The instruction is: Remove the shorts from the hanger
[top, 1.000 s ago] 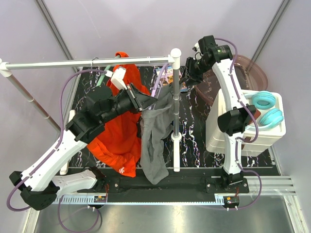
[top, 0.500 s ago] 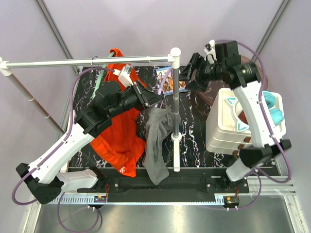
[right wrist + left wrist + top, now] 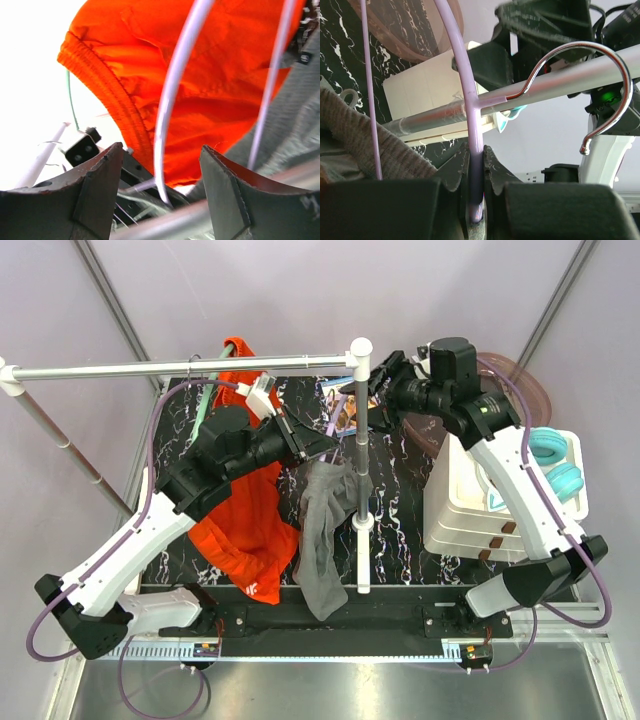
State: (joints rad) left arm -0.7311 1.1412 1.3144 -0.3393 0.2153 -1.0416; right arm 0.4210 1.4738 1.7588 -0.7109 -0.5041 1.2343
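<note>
Marbled worktop below: left gripper clamps the lilac hanger, right gripper gapes — a tug could unhook it, dumping the grey shorts.

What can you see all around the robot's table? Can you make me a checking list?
Surface: black marbled table.
Job's things: orange shorts and grey shorts hang under the rail.
Clutter: white drawer box with teal headphones on it, brown bowl, picture card.
Fingers: left fingers shut on the lilac hanger; right fingers open, facing the orange shorts.
Cables: purple cables loop along both arms.
Surroundings: plain pale walls; metal bars along the sides and front edge.
</note>
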